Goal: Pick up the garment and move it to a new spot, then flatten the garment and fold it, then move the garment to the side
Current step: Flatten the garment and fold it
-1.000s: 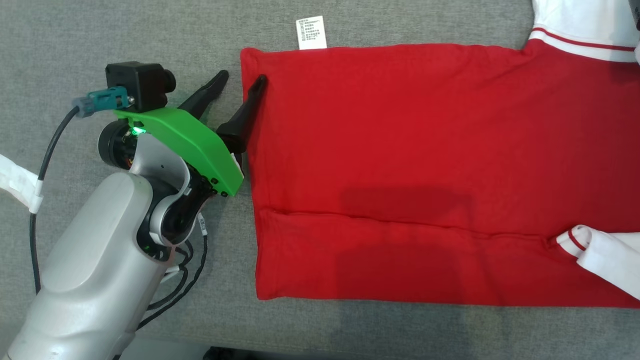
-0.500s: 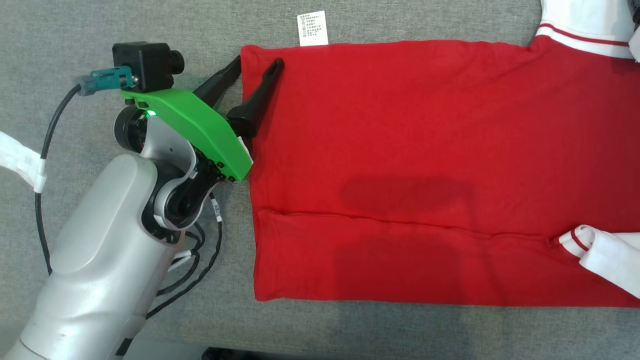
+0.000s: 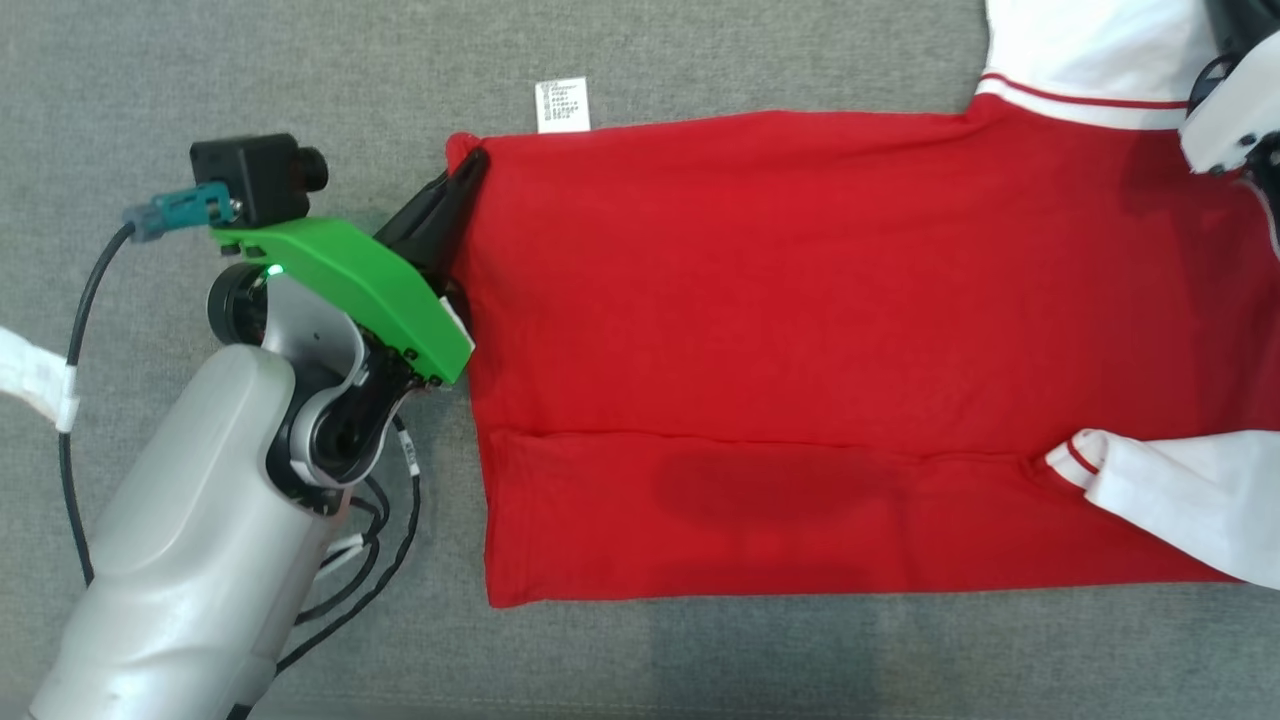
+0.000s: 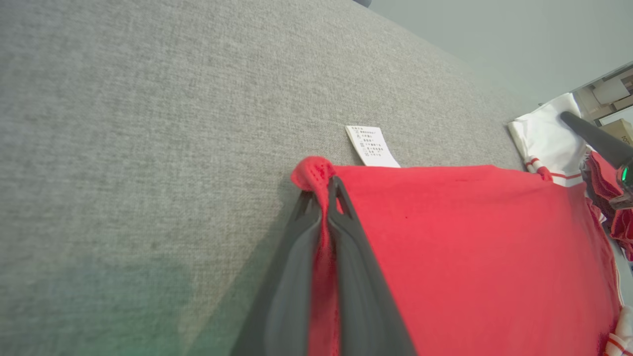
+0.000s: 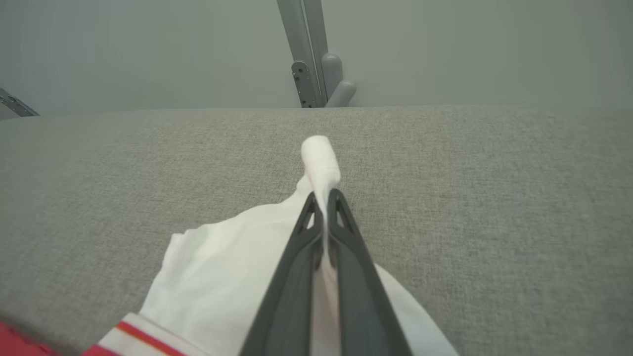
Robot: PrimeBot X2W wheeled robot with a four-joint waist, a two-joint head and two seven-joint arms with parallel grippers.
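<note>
The garment (image 3: pixel 800 300) is a red shirt with white sleeves, lying flat on the grey surface. My left gripper (image 3: pixel 470 165) is at its far left corner, shut on the red hem. In the left wrist view the two fingers (image 4: pixel 324 190) press together with a small bunch of red cloth (image 4: pixel 311 173) sticking out past the tips. My right gripper (image 5: pixel 324 198) is shut on the white sleeve (image 5: pixel 222 277), and a fold of white cloth pokes out beyond its tips. Its pale wrist (image 3: pixel 1225 130) shows at the top right of the head view.
The grey padded surface (image 3: pixel 250 60) runs wide to the left and beyond the shirt. A white care label (image 3: pixel 561 105) sticks out at the far hem. The near white sleeve (image 3: pixel 1170 500) lies folded onto the red. A metal post (image 5: pixel 309 54) stands behind the surface.
My left gripper has moved up to the shirt's far left corner and shut on it; before, its fingers stood open astride the hem. The head camera has shifted, bringing the right wrist into view.
</note>
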